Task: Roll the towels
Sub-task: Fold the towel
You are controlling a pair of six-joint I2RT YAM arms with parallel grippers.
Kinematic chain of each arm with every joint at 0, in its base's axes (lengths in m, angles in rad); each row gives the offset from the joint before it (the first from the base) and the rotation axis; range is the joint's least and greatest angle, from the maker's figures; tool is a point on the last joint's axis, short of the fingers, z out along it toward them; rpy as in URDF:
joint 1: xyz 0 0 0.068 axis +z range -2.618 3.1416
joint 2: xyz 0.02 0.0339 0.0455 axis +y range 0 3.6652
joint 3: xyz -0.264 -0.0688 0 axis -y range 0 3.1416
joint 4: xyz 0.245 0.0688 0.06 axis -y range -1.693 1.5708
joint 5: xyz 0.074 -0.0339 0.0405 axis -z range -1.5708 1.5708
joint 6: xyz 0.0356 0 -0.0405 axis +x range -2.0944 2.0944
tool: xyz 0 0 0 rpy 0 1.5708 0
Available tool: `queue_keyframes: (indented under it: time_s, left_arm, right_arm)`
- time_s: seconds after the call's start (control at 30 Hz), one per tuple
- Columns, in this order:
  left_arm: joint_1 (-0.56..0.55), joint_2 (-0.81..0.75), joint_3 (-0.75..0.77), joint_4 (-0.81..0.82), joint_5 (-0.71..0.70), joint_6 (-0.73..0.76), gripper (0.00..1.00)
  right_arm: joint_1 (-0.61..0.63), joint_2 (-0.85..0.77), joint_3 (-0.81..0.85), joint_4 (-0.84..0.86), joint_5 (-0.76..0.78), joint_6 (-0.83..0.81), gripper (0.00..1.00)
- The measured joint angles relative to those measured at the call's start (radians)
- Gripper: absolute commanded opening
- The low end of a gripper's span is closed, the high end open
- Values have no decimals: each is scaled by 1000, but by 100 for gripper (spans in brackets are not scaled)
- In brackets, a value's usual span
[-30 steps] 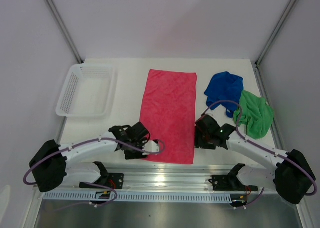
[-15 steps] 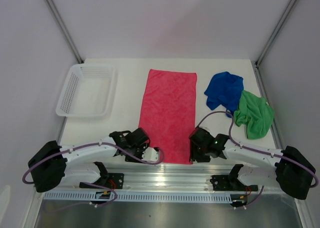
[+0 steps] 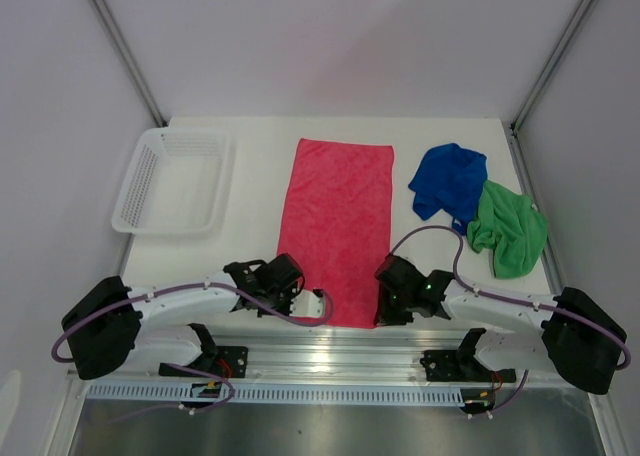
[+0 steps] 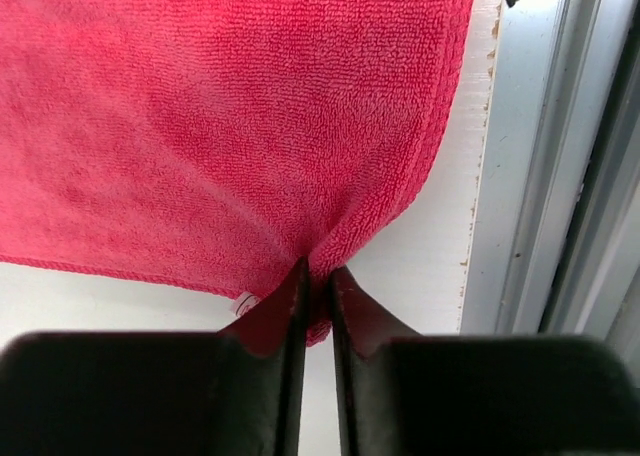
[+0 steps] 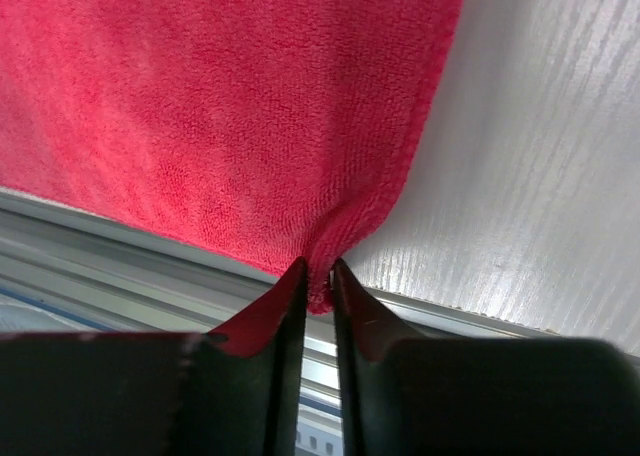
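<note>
You have the pink towel (image 3: 338, 226) lying flat as a long strip down the middle of the top view. Its far short edge sits above centre, and its near short edge is at the lower centre, just above the metal rail (image 3: 330, 356).

Your left gripper (image 4: 315, 276) is pinching the near corner on the left side of that frame. In the left wrist view its two dark fingers (image 4: 290, 321) are pressed almost together at the lower centre, with a small fold of pink cloth bunched between their tips.

Your right gripper (image 5: 318, 274) is pinching the near corner on the right side in the same way. In the right wrist view the hem puckers up into the narrow slit between its fingers (image 5: 352, 321).

The rest of the pink towel lies smooth on the white table (image 3: 260, 176).

The blue towel (image 3: 450, 179) is crumpled right of centre in the top view. It touches the green towel (image 3: 510, 226), which is crumpled just below and to its right, near the table's right edge.

The white mesh basket (image 3: 140, 181) sits at the left of the table, well apart from all three towels.
</note>
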Motion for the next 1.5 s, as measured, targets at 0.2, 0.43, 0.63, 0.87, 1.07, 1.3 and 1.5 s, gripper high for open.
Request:
queue_keyframes:
  time_s: [0.2, 0.43, 0.63, 0.87, 1.07, 1.3, 1.5]
  left_arm:
    - [0, -11, -1, -27, 6, -26, 1]
    - [0, -139, -2, -91, 13, -99, 1]
    - [-1, -255, 7, -184, 31, -153, 1]
    - [-2, -351, 51, -331, 85, -196, 1]
    - [-3, -409, 151, -473, 126, -205, 1]
    - [3, -398, 188, -484, 85, -211, 1]
    - [109, -250, 260, -389, 31, -227, 1]
  right_arm:
    - [0, 0, -5, -3, -3, 3, 0]
    - [0, -27, 34, -116, 2, -22, 0]
    - [8, -75, 116, -225, -3, -50, 0]
    - [89, -109, 205, -368, -20, -55, 0]
    - [177, -109, 312, -472, -31, -48, 0]
    - [33, -63, 418, -531, -22, -138, 0]
    - [-211, 0, 451, -453, -19, -267, 0]
